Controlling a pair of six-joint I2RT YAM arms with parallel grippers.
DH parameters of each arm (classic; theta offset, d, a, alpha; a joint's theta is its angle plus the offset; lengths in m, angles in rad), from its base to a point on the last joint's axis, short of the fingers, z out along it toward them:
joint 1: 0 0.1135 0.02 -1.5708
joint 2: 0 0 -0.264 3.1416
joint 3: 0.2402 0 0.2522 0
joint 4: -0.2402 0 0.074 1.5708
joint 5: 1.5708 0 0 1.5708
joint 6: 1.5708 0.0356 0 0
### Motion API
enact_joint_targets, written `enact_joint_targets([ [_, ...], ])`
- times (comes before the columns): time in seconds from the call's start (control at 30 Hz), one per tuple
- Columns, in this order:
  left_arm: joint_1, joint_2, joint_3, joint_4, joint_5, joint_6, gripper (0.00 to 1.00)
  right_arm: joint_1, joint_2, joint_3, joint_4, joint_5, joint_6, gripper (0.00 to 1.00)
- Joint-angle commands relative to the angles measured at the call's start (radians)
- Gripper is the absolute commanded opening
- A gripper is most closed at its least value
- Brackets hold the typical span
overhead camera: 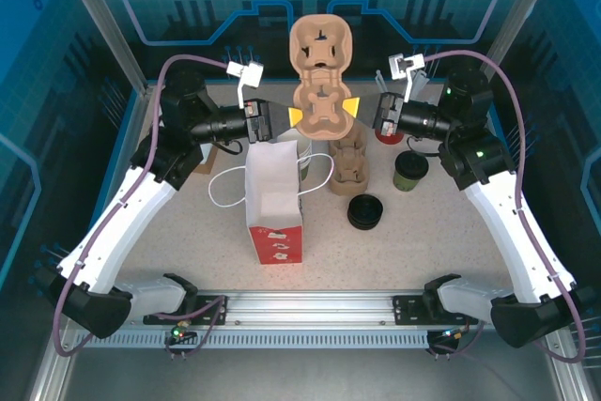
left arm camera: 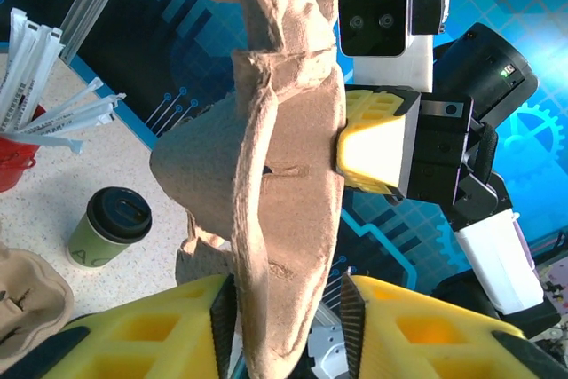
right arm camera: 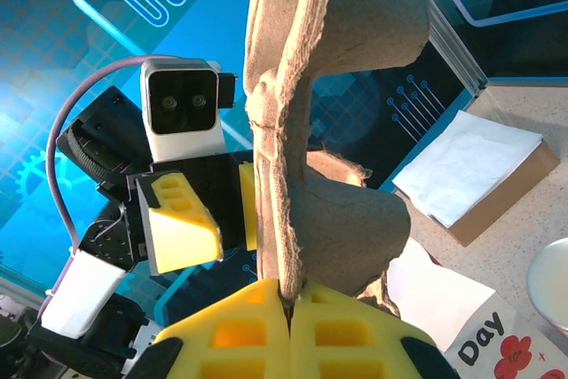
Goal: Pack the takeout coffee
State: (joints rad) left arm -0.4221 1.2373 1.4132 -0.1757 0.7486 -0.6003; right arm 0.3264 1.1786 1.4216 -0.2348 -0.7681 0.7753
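Top external — takeout coffee (overhead camera: 410, 172), near right gripper (overhead camera: 352, 108)

Both arms are reaching toward the upper centre of the top view, the left arm (overhead camera: 141, 199) from the left and the right arm (overhead camera: 512, 204) from the right. The right gripper (overhead camera: 351, 107) is pinching the pulp cup carrier (overhead camera: 321, 63) with its fingers together. The left gripper (overhead camera: 293, 117) is straddling the opposite edge, and whether it is pressing the carrier is unclear.

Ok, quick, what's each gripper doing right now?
Left gripper: open, straddling the pulp cup carrier, not clearly clamped.
Right gripper: closed on the pulp cup carrier's edge.
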Motion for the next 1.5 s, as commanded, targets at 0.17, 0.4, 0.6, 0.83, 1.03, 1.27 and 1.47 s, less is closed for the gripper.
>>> enact_joint_targets([
  [0.17, -0.007, -0.013, 0.034, -0.049, -0.043, 0.039, 0.14, 0.017, 0.003, 0.021, -0.021, 0.005, -0.031, 0.04],
  [0.4, -0.028, -0.055, 0.030, -0.180, -0.149, 0.127, 0.02, 0.014, -0.026, 0.057, -0.265, 0.161, -0.251, 0.29],
  [0.6, -0.073, -0.104, 0.022, -0.301, -0.256, 0.192, 0.00, 0.013, -0.051, 0.129, -0.459, 0.352, -0.540, 0.50],
  [0.83, -0.124, -0.162, -0.044, -0.311, -0.313, 0.150, 0.00, 0.049, -0.027, 0.259, -0.519, 0.359, -0.894, 0.68],
  [1.03, -0.158, -0.180, -0.088, -0.304, -0.355, 0.144, 0.00, 0.205, 0.083, 0.453, -0.674, 0.516, -1.235, 0.78],
  [1.27, -0.175, -0.160, -0.088, -0.304, -0.376, 0.170, 0.00, 0.416, 0.261, 0.677, -0.852, 0.837, -1.511, 0.81],
  [1.47, -0.177, -0.154, -0.082, -0.309, -0.378, 0.178, 0.00, 0.480, 0.379, 0.779, -0.931, 0.941, -1.564, 0.81],
])
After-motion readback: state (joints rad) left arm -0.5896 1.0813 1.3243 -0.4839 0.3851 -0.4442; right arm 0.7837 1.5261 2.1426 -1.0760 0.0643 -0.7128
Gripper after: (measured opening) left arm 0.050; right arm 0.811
